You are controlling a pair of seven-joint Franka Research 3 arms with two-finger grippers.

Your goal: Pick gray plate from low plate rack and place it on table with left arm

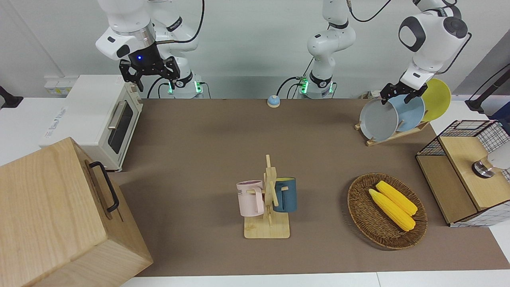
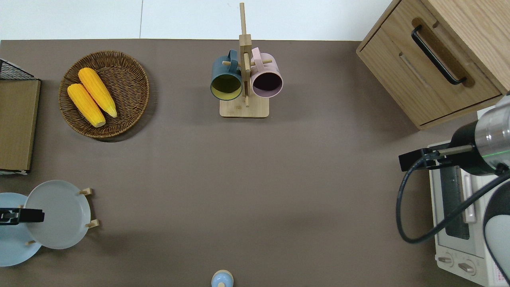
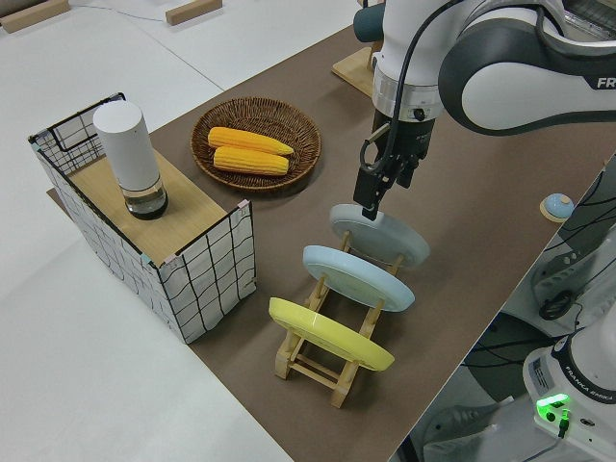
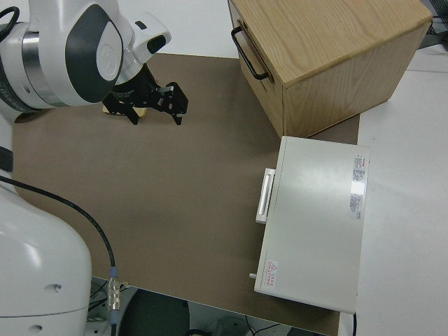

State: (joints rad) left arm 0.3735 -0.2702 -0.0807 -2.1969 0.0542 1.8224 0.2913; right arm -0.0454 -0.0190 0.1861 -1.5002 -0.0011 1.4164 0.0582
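Note:
The gray plate (image 1: 377,120) (image 2: 59,215) (image 3: 385,237) leans in the slot of the low plate rack (image 1: 394,135) (image 3: 320,358) that lies closest to the middle of the table (image 1: 199,139). My left gripper (image 1: 392,95) (image 2: 24,215) (image 3: 369,204) points down at the plate's upper rim, on the side that faces the light blue plate. The plate rests in the rack. My right gripper (image 1: 149,77) (image 4: 155,112) is parked, open and holding nothing.
A light blue plate (image 1: 412,111) and a yellow plate (image 1: 437,99) stand in the same rack. A wicker basket (image 1: 360,215) with two corn cobs, a mug stand (image 1: 269,199), a wire crate (image 1: 466,171), a toaster oven (image 1: 99,119) and a wooden cabinet (image 1: 59,219) also stand on the table.

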